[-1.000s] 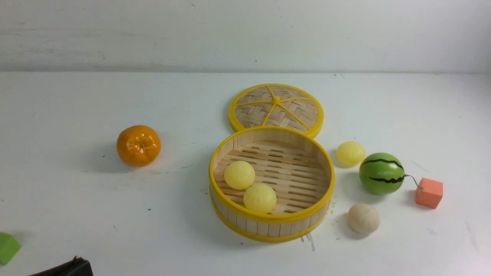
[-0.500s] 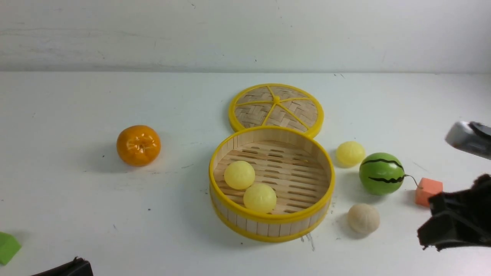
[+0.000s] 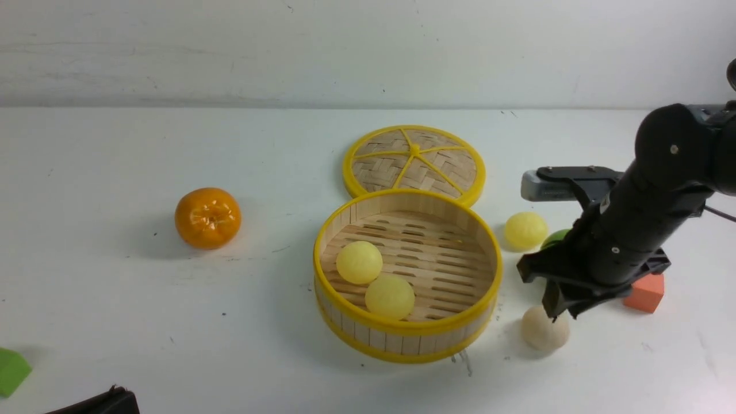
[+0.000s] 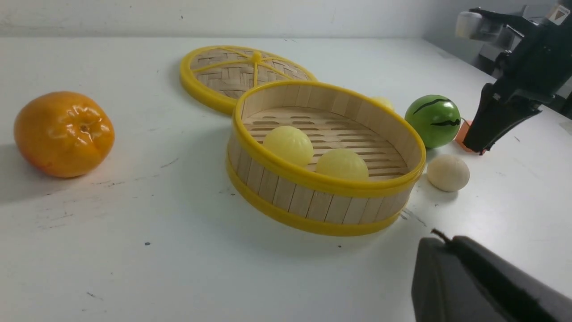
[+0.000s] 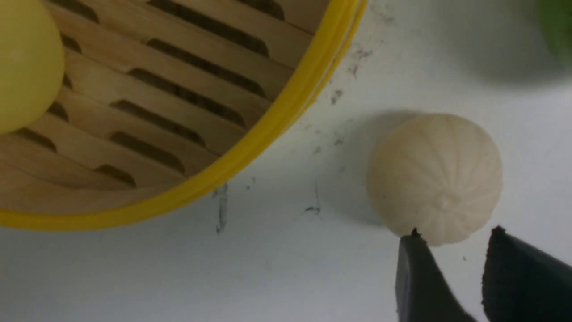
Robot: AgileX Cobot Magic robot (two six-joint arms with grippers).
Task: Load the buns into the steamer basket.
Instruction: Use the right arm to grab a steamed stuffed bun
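Right end effector (image 3: pixel 555 310) hovering over a bun

Its fingers are standing slightly parted, grasping nothing, directly above the beige bun (image 3: pixel 544 329), beside the steamer basket (image 3: pixel 407 330).

The beige bun (image 3: pixel 544 332) has bare table (image 3: pixel 604 368) at its near side; the basket wall (image 3: pixel 483 322) and watermelon ball (image 4: pixel 432 120) crowd its other sides

Right arm (image 3: pixel 661 195): matte black, rounded tubular links, small pale screw heads on the casing. Grey camera block (image 3: pixel 546 185) on a black bracket at the wrist. Jaws black, tapering to points. Left gripper (image 4: pixel 482 286): only a black edge visible.
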